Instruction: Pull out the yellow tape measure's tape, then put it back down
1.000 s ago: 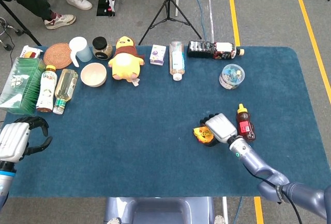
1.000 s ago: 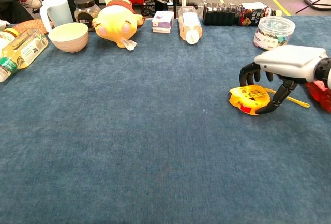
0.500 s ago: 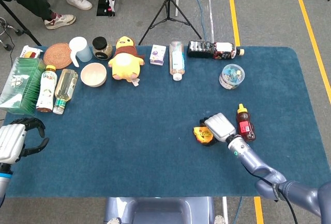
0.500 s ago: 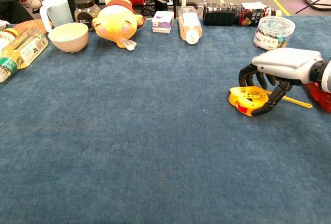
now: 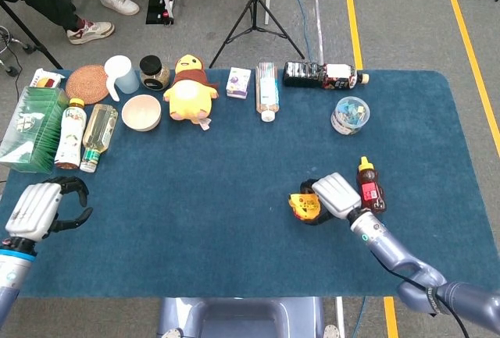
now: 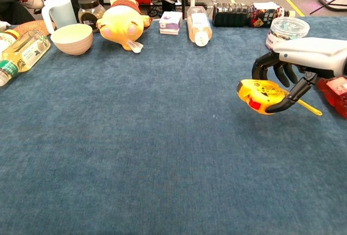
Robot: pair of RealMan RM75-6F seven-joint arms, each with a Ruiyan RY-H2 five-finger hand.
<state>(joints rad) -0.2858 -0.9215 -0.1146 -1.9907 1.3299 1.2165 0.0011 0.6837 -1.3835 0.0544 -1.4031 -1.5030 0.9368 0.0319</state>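
One rounded, glossy yellow tape measure (image 6: 261, 95) is held clear of the napped blue cloth (image 6: 135, 137) at its four o'clock by the right hand (image 6: 295, 64), fingers curled around the case, presumably freeing the tape, while the left hand (image 5: 41, 208) is carried half-curled, holding nothing.

On my right side of the blue cloth-covered table (image 5: 234, 197), my right hand (image 5: 334, 194) holds the yellow tape measure (image 6: 259, 95) above the cloth, with the red sauce bottle (image 5: 369, 185) just right of it. My left hand (image 5: 37, 209) hovers at the near left edge. The plush duck toy (image 5: 190, 88) sits along the far edge, the beige bowl (image 5: 141, 112) to its left.
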